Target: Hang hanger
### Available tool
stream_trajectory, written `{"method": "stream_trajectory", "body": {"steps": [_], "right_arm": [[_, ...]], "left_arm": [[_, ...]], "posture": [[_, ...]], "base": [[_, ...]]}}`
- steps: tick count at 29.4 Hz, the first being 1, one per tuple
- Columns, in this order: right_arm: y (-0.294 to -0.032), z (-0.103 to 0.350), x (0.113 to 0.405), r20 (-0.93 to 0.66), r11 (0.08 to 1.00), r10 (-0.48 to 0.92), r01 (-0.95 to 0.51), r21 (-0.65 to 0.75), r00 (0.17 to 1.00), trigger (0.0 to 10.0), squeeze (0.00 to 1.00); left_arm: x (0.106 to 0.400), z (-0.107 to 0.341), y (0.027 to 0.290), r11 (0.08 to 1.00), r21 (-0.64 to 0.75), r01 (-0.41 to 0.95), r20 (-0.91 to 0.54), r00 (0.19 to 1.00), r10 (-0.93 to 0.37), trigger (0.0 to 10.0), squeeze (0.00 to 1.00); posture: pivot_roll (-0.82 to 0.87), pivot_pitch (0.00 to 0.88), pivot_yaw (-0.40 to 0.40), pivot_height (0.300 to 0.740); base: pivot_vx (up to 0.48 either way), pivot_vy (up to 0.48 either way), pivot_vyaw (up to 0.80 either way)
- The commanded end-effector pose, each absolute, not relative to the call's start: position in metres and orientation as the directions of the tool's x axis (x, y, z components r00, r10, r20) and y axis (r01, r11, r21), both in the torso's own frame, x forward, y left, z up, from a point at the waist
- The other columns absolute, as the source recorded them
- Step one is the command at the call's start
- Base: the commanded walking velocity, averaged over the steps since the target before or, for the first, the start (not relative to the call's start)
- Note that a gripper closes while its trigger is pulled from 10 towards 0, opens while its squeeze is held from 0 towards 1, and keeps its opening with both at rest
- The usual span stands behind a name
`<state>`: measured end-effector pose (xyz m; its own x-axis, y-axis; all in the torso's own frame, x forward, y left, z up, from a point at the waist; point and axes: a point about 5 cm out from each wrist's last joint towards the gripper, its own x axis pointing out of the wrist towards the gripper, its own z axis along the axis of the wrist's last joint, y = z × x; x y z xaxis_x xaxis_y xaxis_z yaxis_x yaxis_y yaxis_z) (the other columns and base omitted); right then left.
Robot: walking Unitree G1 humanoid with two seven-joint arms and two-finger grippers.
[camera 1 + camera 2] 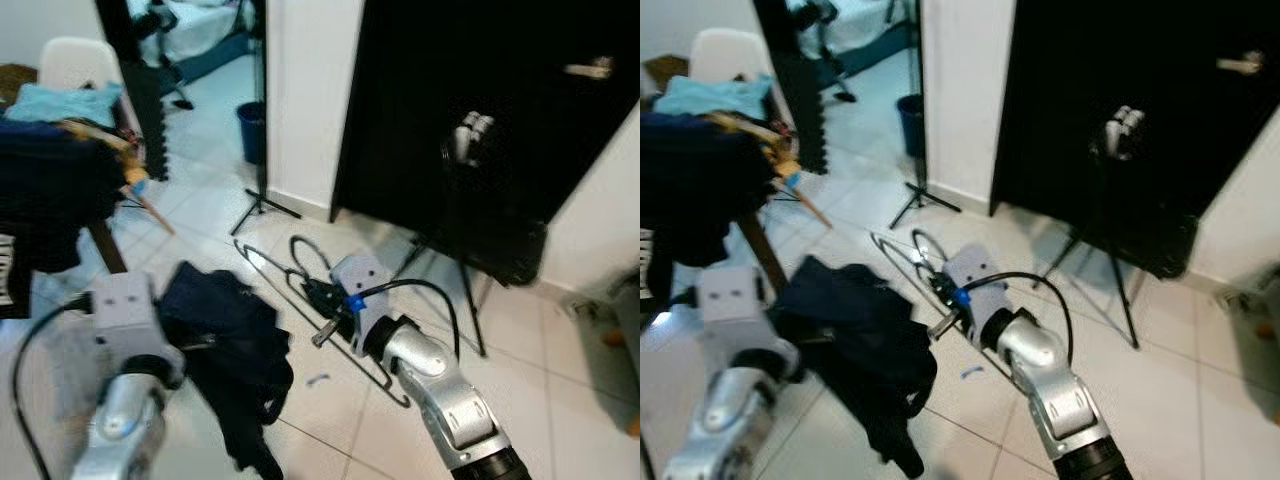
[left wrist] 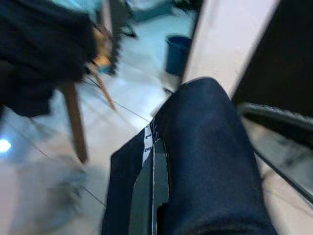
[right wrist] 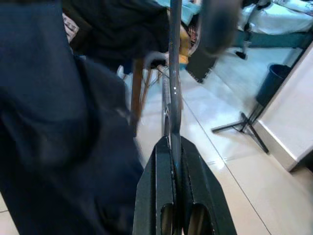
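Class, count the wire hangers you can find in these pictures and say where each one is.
1. A single wire hanger is held out over the tiled floor, its wire clamped between the fingers of the right gripper. Others could be hidden under the dark clothing.

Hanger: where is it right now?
In the left eye view the wire hanger is centre frame, clamped in the right gripper, with the dark garment held by the left gripper to its left and the tripod behind.
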<state>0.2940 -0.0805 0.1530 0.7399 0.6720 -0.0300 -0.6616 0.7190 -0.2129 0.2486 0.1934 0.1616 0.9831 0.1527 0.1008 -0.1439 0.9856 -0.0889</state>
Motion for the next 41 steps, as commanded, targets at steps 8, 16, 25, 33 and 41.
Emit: {"method": "stream_trajectory", "body": {"steps": [8,16,25,33,41], "right_arm": [[-0.089,0.15,0.293,-0.033,0.724,0.666,-0.657,-0.209,0.745,10.0,0.0],[-0.088,0.151,0.293,-0.04,0.709,0.679,-0.669,-0.222,0.733,10.0,0.0],[-0.088,0.151,0.293,-0.034,0.712,0.682,-0.673,-0.199,0.731,10.0,0.0],[-0.087,0.151,0.294,-0.025,0.729,0.667,-0.659,-0.186,0.745,10.0,0.0],[-0.088,0.152,0.295,-0.009,0.739,0.66,-0.651,-0.176,0.751,10.0,0.0]], "left_arm": [[0.251,0.166,0.189,0.989,-0.091,-0.113,0.126,0.984,0.125,10.0,0.0],[0.254,0.175,0.193,0.989,-0.089,-0.117,0.155,0.979,0.13,10.0,0.0],[0.254,0.179,0.195,0.989,-0.086,-0.121,0.167,0.977,0.134,10.0,0.0],[0.259,0.197,0.187,0.996,-0.074,-0.047,0.228,0.972,0.063,10.0,0.0],[0.262,0.225,0.177,0.996,-0.059,0.073,0.316,0.947,-0.051,10.0,0.0]], "posture": [[-0.05,0.074,-0.064,0.74],[-0.05,0.077,-0.066,0.74],[-0.04,0.077,-0.067,0.74],[-0.04,0.074,-0.064,0.74],[-0.05,0.073,-0.063,0.74]], "base": [[0.299,0.0,0.0],[0.303,0.0,0.04],[0.304,0.0,0.78],[0.311,0.0,0.22],[0.307,0.0,0.0]]}}
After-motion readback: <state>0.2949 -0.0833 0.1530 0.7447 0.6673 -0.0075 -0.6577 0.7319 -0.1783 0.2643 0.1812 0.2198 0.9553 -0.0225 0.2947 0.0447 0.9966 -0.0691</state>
